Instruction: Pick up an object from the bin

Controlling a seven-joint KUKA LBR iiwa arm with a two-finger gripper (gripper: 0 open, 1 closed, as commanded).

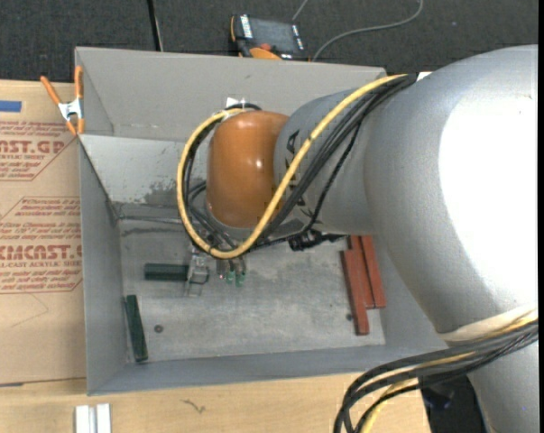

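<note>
Item, my arm point(434, 179): grey, reaching in from the view's right, covering the bin's right and far side; yellow and black cables point(285, 183) loop round its wrist.

Item, bin point(96, 269): grey metal, sloped walls, flat scuffed floor; bare floor lies open on the near side of my gripper and toward the near rim; the left wall stands well apart from my gripper.

Item, orange cover point(240, 170): on my wrist, directly above my gripper.

Item, red-brown strips point(362, 287): two, side by side, lying along the right wall, well apart from my gripper on its right.

Item, long dark green bar point(134, 328): flat along the foot of the left wall, in the near-left corner, well apart from my gripper.

Item, short dark bar point(166, 271): flat on the floor just left of my gripper, its right end reaching my gripper; contact I cannot tell.

Item, my gripper point(215, 276): low over the floor's middle; open or closed I cannot tell.

Item, small green piece point(236, 278): at my gripper's right side.

Item, dark speck point(159, 329): near-left of my gripper.
</note>
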